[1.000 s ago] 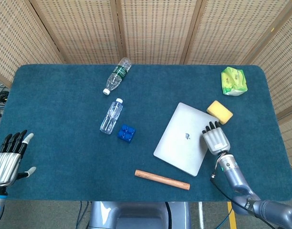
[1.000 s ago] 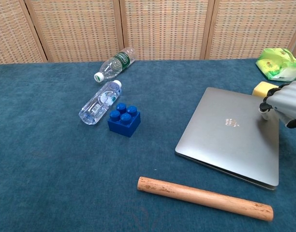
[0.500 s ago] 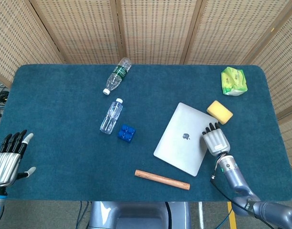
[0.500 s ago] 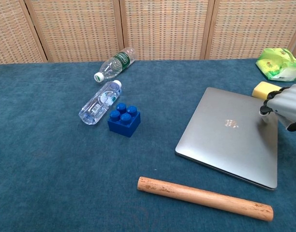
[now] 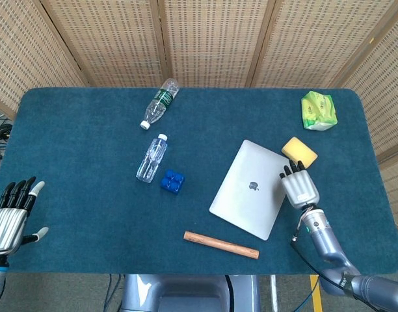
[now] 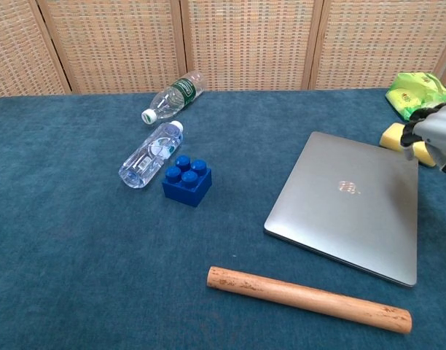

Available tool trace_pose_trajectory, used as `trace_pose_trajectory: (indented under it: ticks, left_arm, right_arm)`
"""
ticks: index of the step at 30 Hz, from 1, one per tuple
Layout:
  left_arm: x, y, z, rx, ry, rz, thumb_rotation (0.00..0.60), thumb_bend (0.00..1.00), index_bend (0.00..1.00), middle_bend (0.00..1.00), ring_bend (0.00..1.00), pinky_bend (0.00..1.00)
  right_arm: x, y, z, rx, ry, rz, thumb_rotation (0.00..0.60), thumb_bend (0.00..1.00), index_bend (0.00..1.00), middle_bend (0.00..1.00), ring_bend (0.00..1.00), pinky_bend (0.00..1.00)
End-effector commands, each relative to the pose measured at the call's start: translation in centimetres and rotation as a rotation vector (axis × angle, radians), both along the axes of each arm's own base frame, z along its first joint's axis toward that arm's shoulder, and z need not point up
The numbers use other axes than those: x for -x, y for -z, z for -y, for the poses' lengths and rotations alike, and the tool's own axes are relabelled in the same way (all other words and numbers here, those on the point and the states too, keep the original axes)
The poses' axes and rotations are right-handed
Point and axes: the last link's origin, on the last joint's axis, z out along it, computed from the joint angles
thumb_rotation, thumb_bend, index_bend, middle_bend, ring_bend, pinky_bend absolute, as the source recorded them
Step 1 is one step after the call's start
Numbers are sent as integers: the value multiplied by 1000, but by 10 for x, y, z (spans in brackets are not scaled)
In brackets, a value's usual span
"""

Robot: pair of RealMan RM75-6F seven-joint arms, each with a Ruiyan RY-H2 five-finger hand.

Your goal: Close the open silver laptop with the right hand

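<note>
Nearest the robot, at the table's (image 5: 69,195) near left corner, the left hand (image 5: 9,218) hovers with its fingers spread and nothing in it. Along the near edge, toward the middle, a wooden rod (image 5: 220,244) lies flat on the blue cloth, just in front of the laptop (image 5: 250,188). The silver laptop sits right of centre with its lid fully down, logo side up, turned at an angle to the table edge.

At the laptop's right edge is the right hand (image 5: 300,187), fingers bent downward and slightly apart, palm down, grasping nothing. In the chest view the hand (image 6: 434,135) appears lifted above the lid's far right corner; whether any fingertip touches the lid cannot be told. The hand points toward a yellow sponge (image 5: 299,151), which lies just beyond the laptop's far right corner.

Left of the laptop, a blue toy brick (image 5: 172,181) stands with its studs up, and a clear plastic bottle (image 5: 152,158) with a white cap lies on its side just beside it, on the far side. Farther back, a second bottle (image 5: 159,103) with a green label also lies on its side. In the far right corner rests a green packet (image 5: 318,110).
</note>
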Motion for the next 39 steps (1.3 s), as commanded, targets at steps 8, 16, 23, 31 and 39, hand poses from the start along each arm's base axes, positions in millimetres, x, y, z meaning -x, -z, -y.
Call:
trace_pose_trajectory:
  ticks: [8, 16, 23, 31, 39]
  left_arm:
    - [-1, -3, 1, -15, 7, 11, 600, 83, 0, 0, 0, 0]
    - [-3, -3, 3, -23, 16, 13, 600, 82, 0, 0, 0, 0]
    - [-5, -4, 5, -36, 23, 15, 600, 69, 0, 0, 0, 0]
    - [-5, -5, 6, -47, 30, 17, 600, 57, 0, 0, 0, 0]
    - [-5, -7, 6, -59, 37, 10, 600, 46, 0, 0, 0, 0]
  right_arm:
    - [-20, -63, -28, 145, -141, 240, 600, 609, 200, 23, 0, 116]
    - [-11, -84, -73, 217, -239, 380, 600, 270, 62, 0, 0, 9]
    - [14, -102, -117, 276, -233, 485, 600, 78, 0, 0, 0, 0]
    - [34, -112, -153, 297, -183, 473, 600, 53, 0, 0, 0, 0]
    - [49, -107, -158, 267, -134, 473, 600, 53, 0, 0, 0, 0]
